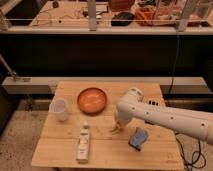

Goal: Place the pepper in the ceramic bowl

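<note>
I'm looking at a pale wooden desk standing on speckled floor; behind it a dark partition is running under a cluttered bench.
</note>
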{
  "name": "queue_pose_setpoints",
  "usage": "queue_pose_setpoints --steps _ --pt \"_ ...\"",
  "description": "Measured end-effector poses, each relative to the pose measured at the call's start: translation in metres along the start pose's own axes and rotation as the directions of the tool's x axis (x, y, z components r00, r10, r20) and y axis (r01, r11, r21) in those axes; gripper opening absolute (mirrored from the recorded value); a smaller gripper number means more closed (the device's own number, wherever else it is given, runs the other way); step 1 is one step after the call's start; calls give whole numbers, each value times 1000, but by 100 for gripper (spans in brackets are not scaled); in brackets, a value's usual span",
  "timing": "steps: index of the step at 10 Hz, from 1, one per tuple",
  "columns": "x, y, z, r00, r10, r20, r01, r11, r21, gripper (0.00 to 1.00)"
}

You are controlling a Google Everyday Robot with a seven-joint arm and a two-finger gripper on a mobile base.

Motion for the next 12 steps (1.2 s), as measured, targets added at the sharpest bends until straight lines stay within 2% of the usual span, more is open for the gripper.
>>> queue_pose_setpoints --steps 2,5,7,10,12 --pt "2 -11 -3 1000 -2 -11 2 1000 4 0" --pt "18 -31 -3 1000 1 -19 -1 1000 8 0" --pt "19 -41 -8 1000 0 -19 0 1000 14 0" --pt "36 -66 -9 1000 -2 -21 2 1000 26 0" --pt "39 -73 -11 1000 3 -17 -3 1000 27 0"
